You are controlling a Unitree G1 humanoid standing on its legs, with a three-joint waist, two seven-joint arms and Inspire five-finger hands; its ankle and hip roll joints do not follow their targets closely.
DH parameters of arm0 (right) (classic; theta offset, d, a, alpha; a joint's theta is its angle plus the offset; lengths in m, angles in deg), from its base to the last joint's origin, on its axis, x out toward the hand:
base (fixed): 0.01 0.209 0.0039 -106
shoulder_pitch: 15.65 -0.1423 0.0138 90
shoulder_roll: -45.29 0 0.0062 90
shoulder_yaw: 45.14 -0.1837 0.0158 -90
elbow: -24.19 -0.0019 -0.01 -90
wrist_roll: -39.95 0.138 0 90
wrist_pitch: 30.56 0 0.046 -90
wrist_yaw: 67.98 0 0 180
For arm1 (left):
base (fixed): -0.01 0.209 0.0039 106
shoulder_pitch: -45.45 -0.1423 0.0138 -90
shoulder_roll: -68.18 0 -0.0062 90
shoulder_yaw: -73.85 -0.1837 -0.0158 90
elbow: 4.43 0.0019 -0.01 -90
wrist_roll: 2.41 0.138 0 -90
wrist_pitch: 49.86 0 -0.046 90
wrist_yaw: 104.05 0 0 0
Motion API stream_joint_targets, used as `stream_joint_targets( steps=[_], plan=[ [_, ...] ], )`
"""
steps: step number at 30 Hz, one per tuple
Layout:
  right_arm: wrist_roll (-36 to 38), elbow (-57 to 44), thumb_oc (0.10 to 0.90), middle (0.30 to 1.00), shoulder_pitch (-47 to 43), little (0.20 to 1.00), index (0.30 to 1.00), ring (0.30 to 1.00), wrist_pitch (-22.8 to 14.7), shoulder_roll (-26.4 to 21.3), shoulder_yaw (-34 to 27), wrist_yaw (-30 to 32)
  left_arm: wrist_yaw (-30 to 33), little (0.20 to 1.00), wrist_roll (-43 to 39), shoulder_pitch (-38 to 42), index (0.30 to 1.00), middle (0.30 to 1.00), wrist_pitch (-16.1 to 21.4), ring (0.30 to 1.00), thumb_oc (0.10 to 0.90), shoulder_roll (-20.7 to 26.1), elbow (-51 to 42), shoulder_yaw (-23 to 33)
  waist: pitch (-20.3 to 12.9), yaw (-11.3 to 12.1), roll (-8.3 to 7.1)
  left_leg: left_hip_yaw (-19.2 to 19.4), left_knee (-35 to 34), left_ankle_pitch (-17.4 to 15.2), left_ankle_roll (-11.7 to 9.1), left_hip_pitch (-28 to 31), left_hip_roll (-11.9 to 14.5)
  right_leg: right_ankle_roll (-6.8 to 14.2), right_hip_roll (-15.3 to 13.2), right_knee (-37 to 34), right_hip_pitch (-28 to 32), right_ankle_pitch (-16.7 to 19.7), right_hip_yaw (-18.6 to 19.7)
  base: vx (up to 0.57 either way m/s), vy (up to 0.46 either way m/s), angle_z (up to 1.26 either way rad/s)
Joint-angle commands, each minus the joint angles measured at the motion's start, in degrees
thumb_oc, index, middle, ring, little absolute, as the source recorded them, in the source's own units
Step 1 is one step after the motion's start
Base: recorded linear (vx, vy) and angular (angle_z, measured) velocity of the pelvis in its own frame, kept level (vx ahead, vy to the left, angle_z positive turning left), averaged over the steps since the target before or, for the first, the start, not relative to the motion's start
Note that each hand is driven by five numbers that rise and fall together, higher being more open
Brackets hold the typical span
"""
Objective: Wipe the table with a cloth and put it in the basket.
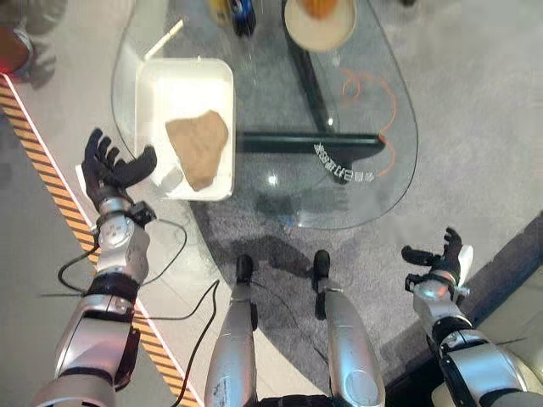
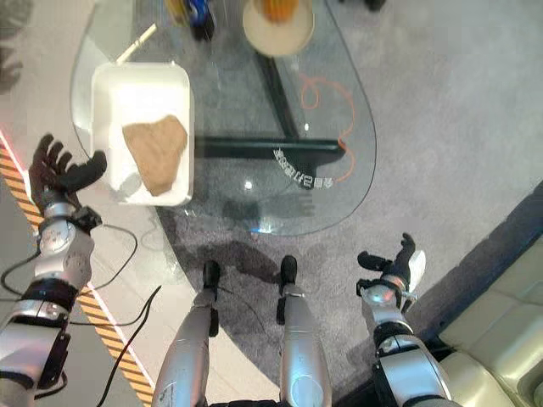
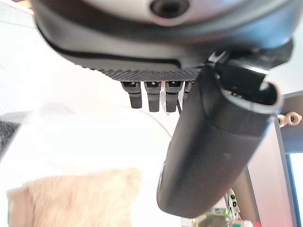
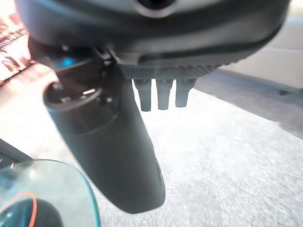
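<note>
While the left arm reaches up along the table's left side, the left hand (image 1: 109, 170) hovers just beside the near left corner of the basket (image 1: 218, 80), palm turned toward it, fingers spread and relaxed with the thumb stretched out toward the basket wall; it holds nothing. From the left wrist view the fingers (image 3: 154, 97) hang straight in a short row and the thumb juts forward over the basket's pale floor, with the cloth (image 3: 75, 198) lying below it. That cloth (image 1: 198, 146), a tan crumpled piece, lies inside the white basket, toward its near right part, touching no hand. The basket sits on the left end of the glass table (image 1: 382, 85), whose dark frame shows through the top. The right arm is held low and bent at the table's near right, well apart from the glass, over grey carpet (image 1: 475, 102). The right hand (image 1: 437, 259) is raised with its fingers loosely spread and thumb out to the side, empty. In the right wrist view the fingers (image 4: 163, 94) point straight over the carpet, with the table's rim at the corner. A round bowl (image 1: 319, 24) stands at the table's far end.
</note>
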Motion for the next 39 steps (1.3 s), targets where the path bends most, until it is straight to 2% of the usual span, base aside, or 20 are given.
stream_joint_targets(
  steps=[1,3,5,7,9,10,11,14,17,20,29,35,39],
  plan=[
    [-1.4,1.9,0.8,0.9,7.3,0.9,0.9,0.9,-0.4,-1.7,-2.1,-2.4,-4.4,0.9,1.9,-6.1,0.9,0.9,4.9,0.9,0.8,-0.6,-0.1,3.3,-11.9,2.2,0.37,2.0,-2.7,-1.8,3.8,1.2,-7.3,-1.0,3.1,-3.9,2.5,-0.9,0.1,0.12,0.002,-0.01],
    [-1.9,2.0,0.8,0.9,9.1,0.9,0.9,0.9,0.1,-1.5,-2.3,-3.8,-5.8,0.9,1.4,-8.5,0.9,0.9,4.6,0.9,0.8,-1.5,0.1,3.7,-13.0,2.4,0.37,1.9,-4.1,-1.7,3.9,3.3,-7.2,-0.9,3.0,-5.3,4.8,-0.7,-0.1,0.12,0.011,0.06],
    [-3.9,3.0,0.8,0.9,13.4,0.9,0.9,0.9,1.9,-0.3,-3.6,-7.6,-9.3,0.9,4.0,-14.7,0.9,0.9,2.1,0.9,0.8,-4.3,2.8,4.3,-16.7,2.8,0.18,1.6,-7.1,-1.5,3.9,8.3,-7.1,-0.6,2.8,-8.6,10.6,-0.2,-0.7,0.17,0.005,0.09],
    [-4.1,3.8,0.8,0.9,15.2,0.9,0.9,0.9,3.1,0.7,-3.8,-10.3,-12.0,0.9,4.5,-17.5,0.9,0.9,-0.7,0.9,0.8,-5.7,6.2,4.7,-18.9,2.9,0.02,1.7,-8.5,-1.4,4.0,10.9,-6.8,-0.5,2.7,-9.9,13.2,0.0,-1.0,0.12,-0.004,0.08],
    [-4.0,4.2,0.8,0.9,15.9,0.9,0.9,0.9,3.5,1.0,-3.9,-11.7,-13.6,0.9,4.4,-18.5,0.9,0.9,-1.8,0.9,0.8,-6.4,7.8,5.0,-19.7,2.9,-0.04,1.6,-8.9,-1.3,4.0,11.7,-6.8,-0.5,2.7,-10.3,14.0,0.1,-1.1,0.1,0.001,0.05],
    [-6.3,5.2,0.8,0.9,17.3,0.9,0.9,0.9,4.6,2.0,-4.0,-14.0,-16.2,0.9,9.9,-20.8,0.9,0.9,-3.6,0.9,0.8,-8.0,13.5,5.0,-21.7,3.0,-0.16,1.7,-9.7,-1.3,4.0,13.7,-6.6,-0.4,2.6,-11.2,16.1,0.3,-1.4,0.12,0.006,0.05],
    [-6.2,5.3,0.8,0.9,17.4,0.9,0.9,0.9,4.7,2.0,-3.9,-14.1,-16.4,0.9,10.3,-20.9,0.9,0.9,-3.5,0.9,0.8,-8.1,13.8,4.9,-21.9,3.0,-0.16,1.7,-9.8,-1.3,4.0,13.9,-6.6,-0.4,2.6,-11.3,16.3,0.3,-1.4,0.17,0.009,0.06],
    [-6.9,7.4,0.8,0.9,19.4,0.9,0.9,0.9,6.1,3.4,-4.6,-17.8,-18.1,0.9,17.1,-24.1,0.9,0.9,-5.4,0.9,0.8,-11.1,22.1,3.4,-25.5,2.9,-0.27,2.2,-11.6,-1.4,3.9,17.5,-6.0,-0.3,2.6,-12.7,19.7,0.4,-1.3,0.17,0.017,0.05],
    [-7.4,8.2,0.8,0.9,20.0,0.9,0.9,0.9,6.4,3.9,-4.9,-18.8,-19.2,0.9,20.0,-24.8,0.9,0.9,-5.8,0.9,0.8,-11.8,24.0,3.0,-26.3,2.8,-0.3,2.5,-11.9,-1.6,3.9,18.4,-5.8,-0.3,2.6,-13.1,20.7,0.3,-1.4,0.07,0.009,0.01],
    [-8.6,10.1,0.8,0.9,21.0,0.9,0.9,0.9,7.6,5.1,-6.0,-20.3,-19.8,0.9,23.1,-26.5,0.9,0.9,-7.8,0.9,0.8,-14.1,25.9,1.9,-27.5,2.6,-0.24,2.7,-12.2,-2.2,3.8,20.1,-5.5,-0.3,2.6,-13.5,22.5,-0.3,-1.6,0.09,0.003,0.01],
    [-8.2,13.6,0.8,0.9,21.7,0.9,0.9,0.9,11.3,7.2,-6.1,-23.3,-20.9,0.9,28.6,-28.8,0.9,0.9,-11.1,0.9,0.8,-16.5,28.6,0.3,-27.8,2.7,-0.33,3.5,-12.0,-3.0,4.1,21.7,-4.8,-0.5,2.5,-13.4,24.2,-1.0,-2.3,0.06,-0.007,-0.03],
    [-8.7,17.3,0.8,0.9,21.8,0.9,0.9,0.9,14.9,7.9,-5.2,-27.9,-21.2,0.9,29.6,-28.8,0.9,0.9,-13.4,0.9,0.8,-17.5,30.2,0.0,-28.0,2.5,-0.22,3.3,-12.0,-3.3,4.2,22.6,-4.6,-0.9,2.8,-13.1,24.9,-1.6,-2.1,0.07,0.003,-0.01],
    [-8.8,17.7,0.8,0.9,21.8,0.9,0.9,0.9,15.1,8.0,-4.8,-28.3,-21.5,0.9,29.2,-28.7,0.9,0.9,-14.2,0.9,0.8,-17.9,30.1,-0.4,-27.9,2.4,-0.12,3.0,-11.7,-3.4,4.2,23.0,-4.5,-1.1,3.0,-12.7,25.2,-2.0,-1.9,0.05,0.002,0.0]
  ],
)
